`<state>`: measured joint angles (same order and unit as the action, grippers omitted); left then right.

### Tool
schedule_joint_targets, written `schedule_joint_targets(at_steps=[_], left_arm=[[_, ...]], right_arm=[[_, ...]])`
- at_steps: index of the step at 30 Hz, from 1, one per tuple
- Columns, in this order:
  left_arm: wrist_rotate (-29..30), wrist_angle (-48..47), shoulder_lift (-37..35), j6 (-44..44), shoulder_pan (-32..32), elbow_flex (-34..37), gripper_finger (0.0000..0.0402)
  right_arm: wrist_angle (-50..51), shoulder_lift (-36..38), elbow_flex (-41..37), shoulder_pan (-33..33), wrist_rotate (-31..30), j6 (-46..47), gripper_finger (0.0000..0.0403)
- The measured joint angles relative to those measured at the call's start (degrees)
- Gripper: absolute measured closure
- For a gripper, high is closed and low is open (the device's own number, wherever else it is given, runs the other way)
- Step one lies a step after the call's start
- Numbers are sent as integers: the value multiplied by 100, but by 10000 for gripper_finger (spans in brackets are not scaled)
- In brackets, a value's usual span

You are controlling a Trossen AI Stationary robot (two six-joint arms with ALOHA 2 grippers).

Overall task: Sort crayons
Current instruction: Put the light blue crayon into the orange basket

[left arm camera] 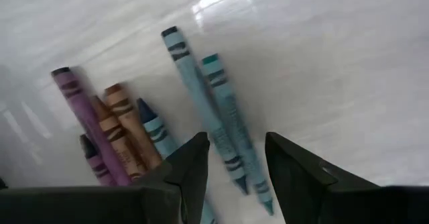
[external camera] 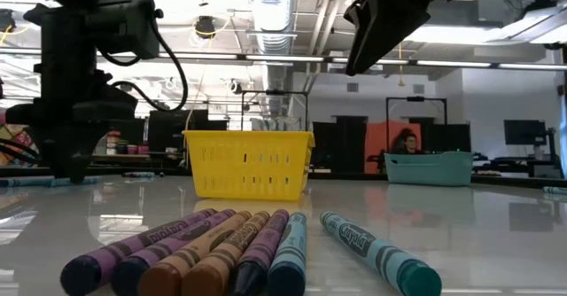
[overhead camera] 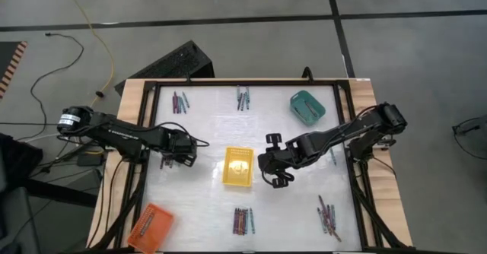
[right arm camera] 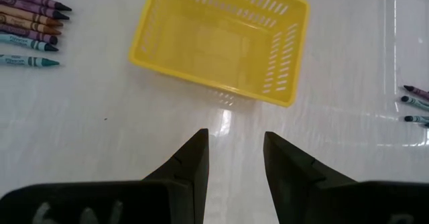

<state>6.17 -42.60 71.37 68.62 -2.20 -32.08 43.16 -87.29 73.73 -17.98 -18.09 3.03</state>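
Note:
The crayons lie in several small clusters on the white table top. One cluster [left arm camera: 127,130] lies under my left gripper [overhead camera: 176,153], at the table's left. My left gripper [left arm camera: 234,167] is open and low. Its fingertips stand on either side of the ends of two bluish crayons [left arm camera: 214,110]; I cannot tell whether they touch. My right gripper [overhead camera: 278,176] is open, empty and raised above the table, just right of the yellow tray [overhead camera: 238,166]. The right wrist view shows my right gripper [right arm camera: 234,157] open, with the yellow tray [right arm camera: 221,43] ahead of it.
A teal tray [overhead camera: 307,107] stands at the far right and an orange tray [overhead camera: 151,226] at the near left corner. Other crayon clusters lie at the far left [overhead camera: 180,102], far middle [overhead camera: 243,98], near middle [overhead camera: 243,221] and near right [overhead camera: 329,216]. A black frame [overhead camera: 351,155] rims the table.

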Motion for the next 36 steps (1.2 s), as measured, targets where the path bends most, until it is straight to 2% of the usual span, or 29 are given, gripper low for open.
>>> schedule_joint_targets(at_steps=[17, 23, 27, 36], left_arm=[[15, -62, 0, -41, -27, -17, 262], [158, -338, 0, -199, -42, -335, 262], [200, -201, -2, -320, -42, -451, 262], [201, -209, -2, -295, -39, -339, 262]], right_arm=[[13, 0, 0, 11, 0, 0, 267], [13, 0, 0, 11, 0, -29, 267], [15, 0, 0, 13, 0, -33, 267], [13, 0, 0, 13, 0, -7, 267]])
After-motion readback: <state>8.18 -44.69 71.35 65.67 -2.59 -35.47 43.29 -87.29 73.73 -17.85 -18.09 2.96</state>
